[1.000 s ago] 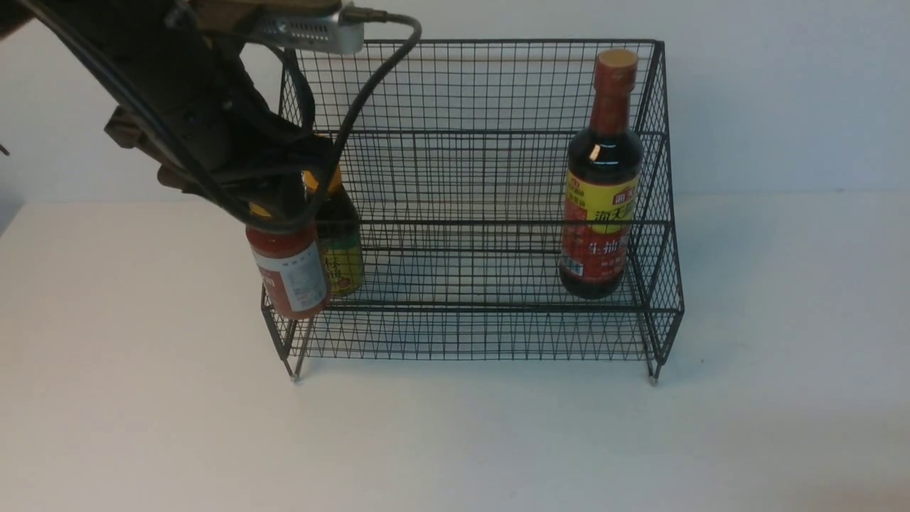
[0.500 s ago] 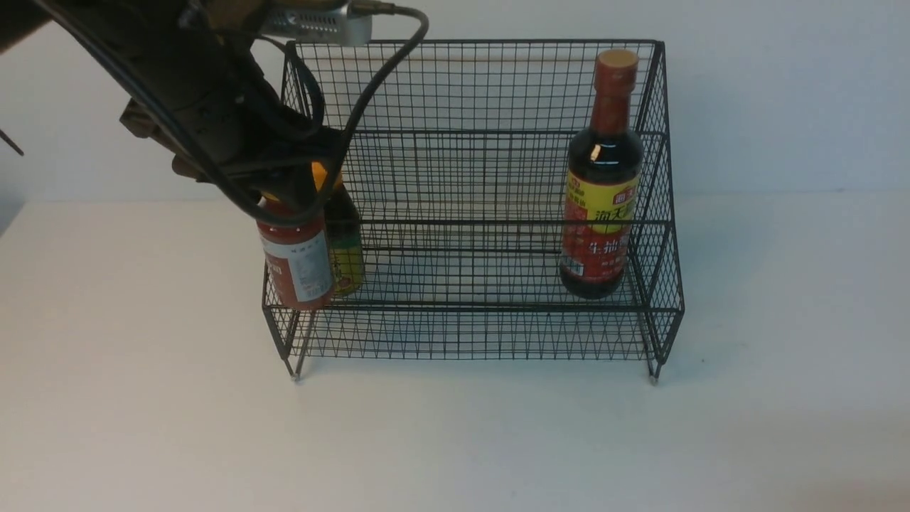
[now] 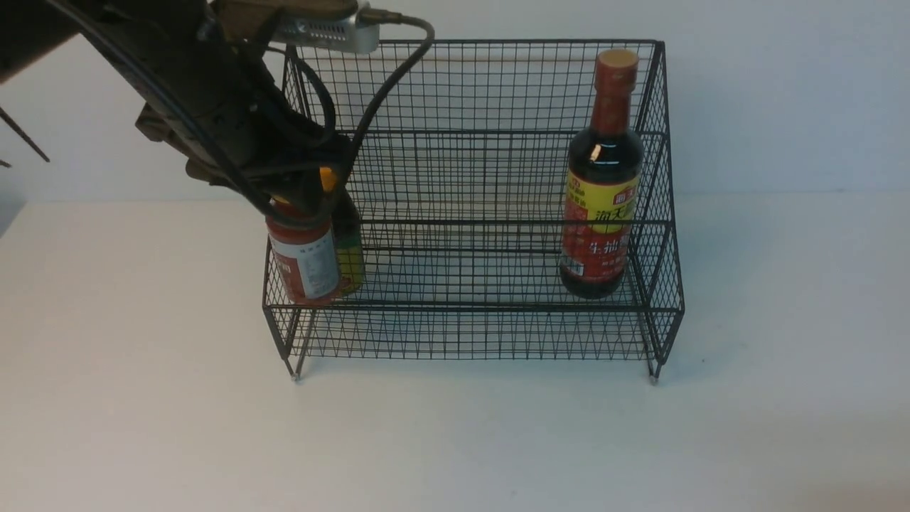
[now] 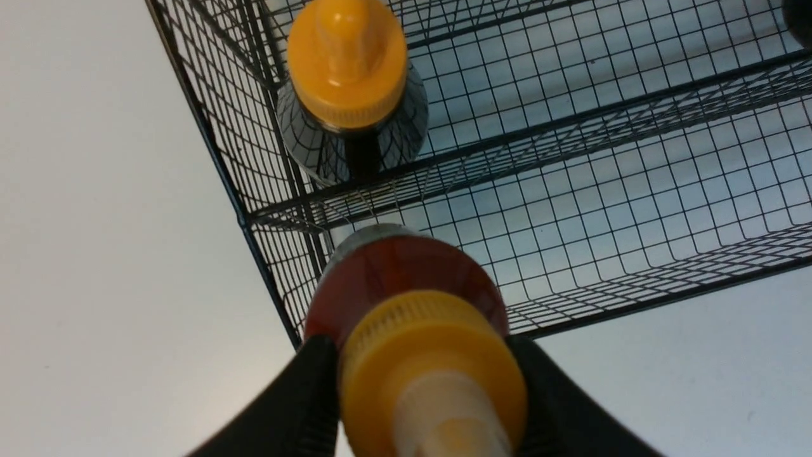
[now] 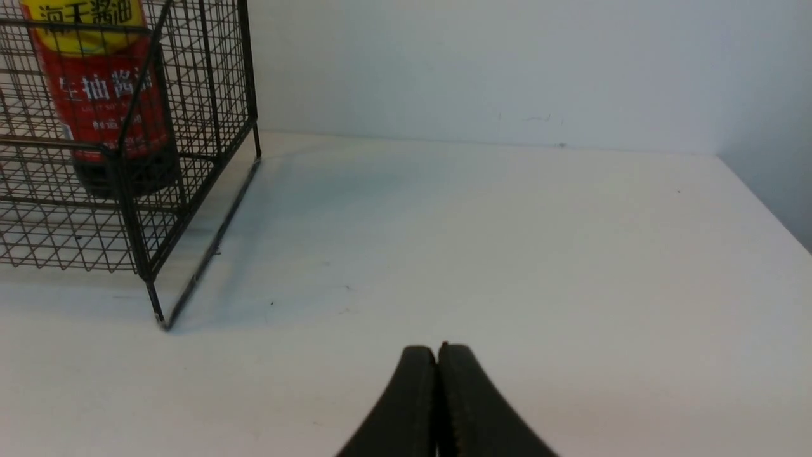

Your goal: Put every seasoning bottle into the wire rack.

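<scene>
My left gripper (image 3: 302, 203) (image 4: 422, 346) is shut on the yellow cap of the red seasoning bottle (image 3: 306, 259) (image 4: 406, 266). The bottle hangs slightly tilted over the front-left corner of the black wire rack (image 3: 462, 334) (image 4: 634, 190), its base level with the lower tier's front rail. Just behind it, the dark squeeze bottle (image 3: 350, 252) (image 4: 349, 57) stands in the rack. The tall soy bottle (image 3: 601, 213) (image 5: 108, 95) stands at the rack's right end. My right gripper (image 5: 438, 349) is shut and empty, low over the table to the right of the rack (image 5: 190, 158).
The rack sits on a white table (image 3: 455, 441) against a pale wall (image 3: 782, 92). The left arm's cable (image 3: 387, 78) loops in front of the rack's upper left corner. The right wrist view shows the table's right edge (image 5: 761, 203).
My left gripper has carried the red bottle slightly to the right, at about the same height, over the rack's front-left corner. The right gripper has stayed still.
</scene>
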Motion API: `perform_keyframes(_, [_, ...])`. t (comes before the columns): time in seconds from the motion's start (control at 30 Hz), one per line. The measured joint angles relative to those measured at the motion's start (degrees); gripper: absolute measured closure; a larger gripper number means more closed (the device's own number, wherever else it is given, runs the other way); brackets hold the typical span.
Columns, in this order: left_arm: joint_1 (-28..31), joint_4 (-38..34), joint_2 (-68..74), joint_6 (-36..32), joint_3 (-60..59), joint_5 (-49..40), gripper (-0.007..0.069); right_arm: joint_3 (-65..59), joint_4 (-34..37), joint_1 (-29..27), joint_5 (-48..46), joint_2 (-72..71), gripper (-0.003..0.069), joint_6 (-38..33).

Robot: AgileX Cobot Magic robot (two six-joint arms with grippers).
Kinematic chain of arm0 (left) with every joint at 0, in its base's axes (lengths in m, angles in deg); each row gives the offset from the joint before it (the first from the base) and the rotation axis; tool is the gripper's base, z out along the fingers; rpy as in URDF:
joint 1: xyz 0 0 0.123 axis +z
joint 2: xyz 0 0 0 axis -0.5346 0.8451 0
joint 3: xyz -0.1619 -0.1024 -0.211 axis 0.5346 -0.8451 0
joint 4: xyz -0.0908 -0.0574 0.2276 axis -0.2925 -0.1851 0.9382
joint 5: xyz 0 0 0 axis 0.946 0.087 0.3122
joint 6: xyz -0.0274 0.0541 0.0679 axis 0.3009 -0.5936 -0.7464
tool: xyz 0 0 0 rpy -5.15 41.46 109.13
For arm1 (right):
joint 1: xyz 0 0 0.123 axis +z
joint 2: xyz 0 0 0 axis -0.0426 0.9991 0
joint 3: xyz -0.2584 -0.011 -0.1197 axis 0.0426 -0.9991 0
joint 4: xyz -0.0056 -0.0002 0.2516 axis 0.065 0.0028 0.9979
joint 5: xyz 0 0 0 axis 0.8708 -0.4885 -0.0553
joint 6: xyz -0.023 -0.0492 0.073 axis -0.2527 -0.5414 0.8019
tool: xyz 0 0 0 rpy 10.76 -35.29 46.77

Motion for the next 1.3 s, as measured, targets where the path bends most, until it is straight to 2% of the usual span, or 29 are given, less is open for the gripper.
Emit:
perform_keyframes(0.57, [0.0,0.0,6.29,1.73,0.0,0.17,0.0323,0.0,0.0,0.0,0.0,0.0,0.0673,0.0])
perform_keyframes(0.73, [0.0,0.07,6.29,2.95,0.0,0.98,0.0196,0.0,0.0,0.0,0.0,0.0,0.0673,0.0])
perform_keyframes(0.8, [0.0,0.12,6.29,4.31,0.0,0.98,0.0114,0.0,0.0,0.0,0.0,0.0,0.0673,0.0])
perform_keyframes(0.97, [0.0,2.28,6.24,5.26,2.08,-0.83,0.0028,0.0,0.0,0.0,0.0,0.0,0.0673,0.0])
perform_keyframes(1.07, [0.0,4.86,6.24,5.37,5.59,-4.46,0.0032,0.0,0.0,0.0,0.0,0.0,0.0673,0.0])
perform_keyframes(1.23, [0.0,7.58,4.98,5.32,11.0,-5.29,0.0119,0.0,0.0,0.0,0.0,0.0,0.0673,0.0])
perform_keyframes(1.27, [0.0,7.73,4.3,5.15,11.29,-5.31,0.0139,0.0,0.0,0.0,0.0,0.0,0.0673,0.0])
perform_keyframes(1.3, [0.0,7.83,2.74,4.51,11.39,-5.37,0.0204,0.0,0.0,0.0,0.0,0.0,0.0673,0.0])
